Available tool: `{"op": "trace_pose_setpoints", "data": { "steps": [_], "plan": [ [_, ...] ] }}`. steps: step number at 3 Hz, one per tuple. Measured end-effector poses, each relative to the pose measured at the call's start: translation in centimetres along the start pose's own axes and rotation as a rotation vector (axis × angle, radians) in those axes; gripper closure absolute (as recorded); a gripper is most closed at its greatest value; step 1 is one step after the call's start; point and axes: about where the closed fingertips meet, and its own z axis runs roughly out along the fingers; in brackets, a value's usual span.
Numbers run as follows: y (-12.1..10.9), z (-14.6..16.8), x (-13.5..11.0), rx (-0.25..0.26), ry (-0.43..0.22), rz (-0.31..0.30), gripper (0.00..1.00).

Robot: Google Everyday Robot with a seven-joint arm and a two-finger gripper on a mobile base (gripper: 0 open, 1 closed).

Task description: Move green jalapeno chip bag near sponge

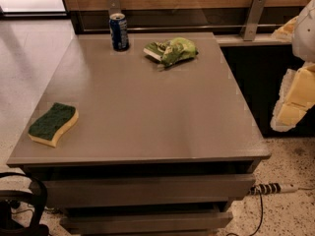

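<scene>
The green jalapeno chip bag [172, 50] lies crumpled at the back of the grey table top [157, 112], right of centre. The sponge [53, 123], dark green on top with a yellow foam body, lies flat near the front left corner. The two are far apart, on opposite sides of the table. My gripper [294, 100] shows as white and pale yellow parts at the right edge of the view. It is beyond the table's right side, well away from the bag and the sponge, and holds nothing that I can see.
A blue soda can [118, 31] stands upright at the back, left of the bag. A wooden wall panel with metal brackets [253, 16] runs behind the table. A power strip [273, 188] and cables lie on the floor at the lower right.
</scene>
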Motion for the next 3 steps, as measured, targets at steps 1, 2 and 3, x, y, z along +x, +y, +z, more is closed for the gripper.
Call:
{"op": "trace_pose_setpoints", "data": {
  "steps": [1,2,3],
  "plan": [
    [0.0,0.0,0.0,0.0,0.0,0.0,0.0],
    [0.0,0.0,0.0,0.0,0.0,0.0,0.0],
    [-2.3,0.8,0.0,0.034,-0.066,0.046,0.0]
  ]
}}
